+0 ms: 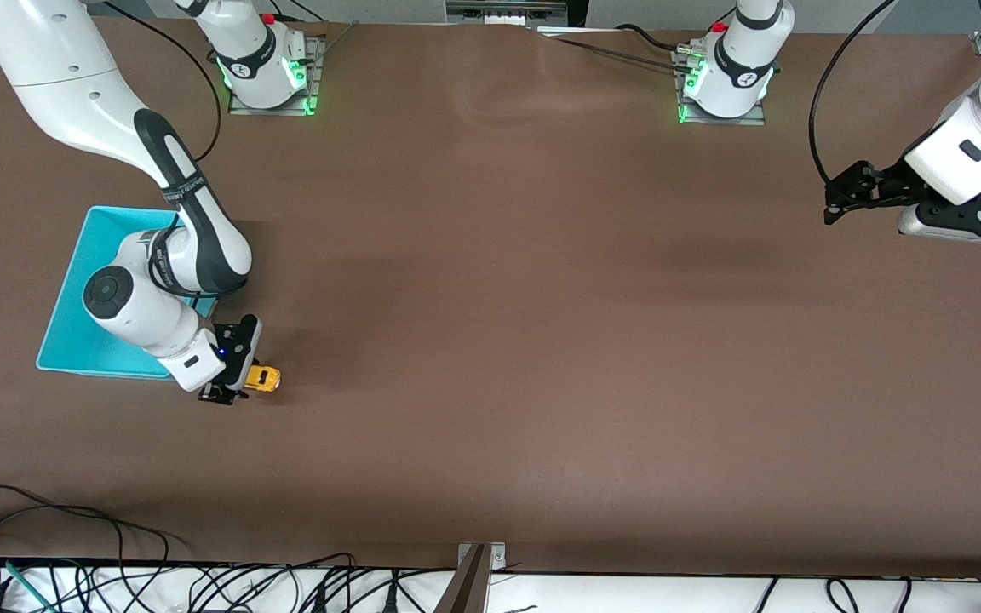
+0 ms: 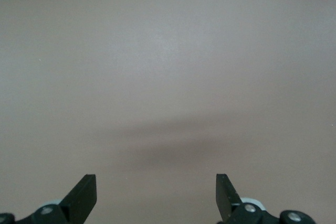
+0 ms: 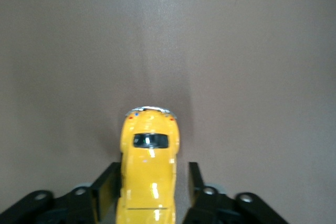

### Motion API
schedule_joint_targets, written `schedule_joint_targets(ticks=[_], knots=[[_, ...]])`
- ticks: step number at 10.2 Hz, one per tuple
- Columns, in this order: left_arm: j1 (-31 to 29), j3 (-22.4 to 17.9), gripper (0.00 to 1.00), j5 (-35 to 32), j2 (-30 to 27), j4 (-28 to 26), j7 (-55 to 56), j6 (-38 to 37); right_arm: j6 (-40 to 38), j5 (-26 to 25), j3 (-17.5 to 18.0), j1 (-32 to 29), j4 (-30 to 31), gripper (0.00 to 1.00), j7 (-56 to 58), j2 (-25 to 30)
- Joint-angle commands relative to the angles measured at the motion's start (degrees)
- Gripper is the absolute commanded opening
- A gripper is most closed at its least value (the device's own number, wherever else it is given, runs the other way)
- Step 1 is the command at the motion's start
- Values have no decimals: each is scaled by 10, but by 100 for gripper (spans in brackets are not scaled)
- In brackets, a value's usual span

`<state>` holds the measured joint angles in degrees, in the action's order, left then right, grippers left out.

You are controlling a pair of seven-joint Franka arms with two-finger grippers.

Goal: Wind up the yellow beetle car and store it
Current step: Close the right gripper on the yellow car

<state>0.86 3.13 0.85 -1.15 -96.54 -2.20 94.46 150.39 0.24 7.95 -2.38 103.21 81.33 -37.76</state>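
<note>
The yellow beetle car [image 1: 262,377] stands on the brown table beside the turquoise bin's [image 1: 73,289] corner nearest the front camera. My right gripper [image 1: 231,387] is low at the table with its fingers either side of the car. In the right wrist view the car [image 3: 149,166] lies between the jaws of the right gripper [image 3: 153,174]. One finger [image 3: 107,187] is against the car's side and the other stands a little off it, so the jaws are open. My left gripper [image 1: 835,200] waits open and empty over bare table at the left arm's end, as the left wrist view [image 2: 156,192] also shows.
The right arm's forearm and wrist hang over part of the turquoise bin. Cables [image 1: 116,579] lie along the table's edge nearest the front camera. The arm bases [image 1: 265,64] stand along the table's edge farthest from that camera.
</note>
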Motion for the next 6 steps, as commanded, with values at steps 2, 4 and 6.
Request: schedule_joint_targets(ticks=[2, 4, 6], knots=[[12, -16, 100, 16, -8, -1, 11, -31, 8, 6, 5, -3, -6, 0, 1, -2], [12, -15, 100, 16, -4, 1, 11, -31, -26, 6, 5, -3, -5, 0, -26, 38], [12, -15, 100, 15, -4, 1, 11, -31, -122, 6, 4, -3, -7, 0, -70, 95]])
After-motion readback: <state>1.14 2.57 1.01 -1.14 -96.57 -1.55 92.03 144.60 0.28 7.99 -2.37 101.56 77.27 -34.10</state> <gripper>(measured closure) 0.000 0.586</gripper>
